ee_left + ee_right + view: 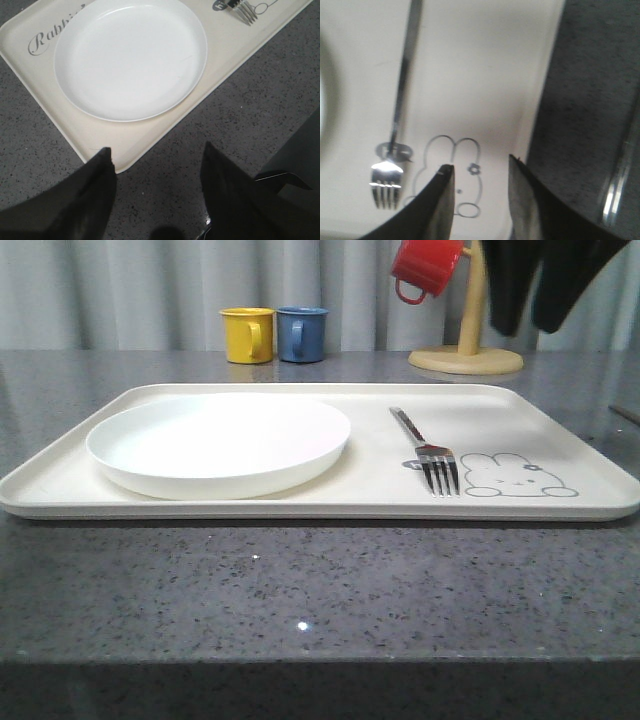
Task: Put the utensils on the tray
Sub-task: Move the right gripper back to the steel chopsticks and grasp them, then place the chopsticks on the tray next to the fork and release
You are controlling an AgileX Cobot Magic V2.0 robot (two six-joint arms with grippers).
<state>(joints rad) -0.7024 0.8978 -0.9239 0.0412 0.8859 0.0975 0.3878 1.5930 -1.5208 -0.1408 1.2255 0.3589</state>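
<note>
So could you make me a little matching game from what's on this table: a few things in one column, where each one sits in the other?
Things:
1. fork
2. white plate
3. red mug
4. yellow mug

Places:
A. hanging on the wooden stand
B. left part of the tray
C. on the table beside the blue mug
D. on the tray next to the rabbit drawing

Pairs: 1-D, 2-B, 3-A, 4-C
</note>
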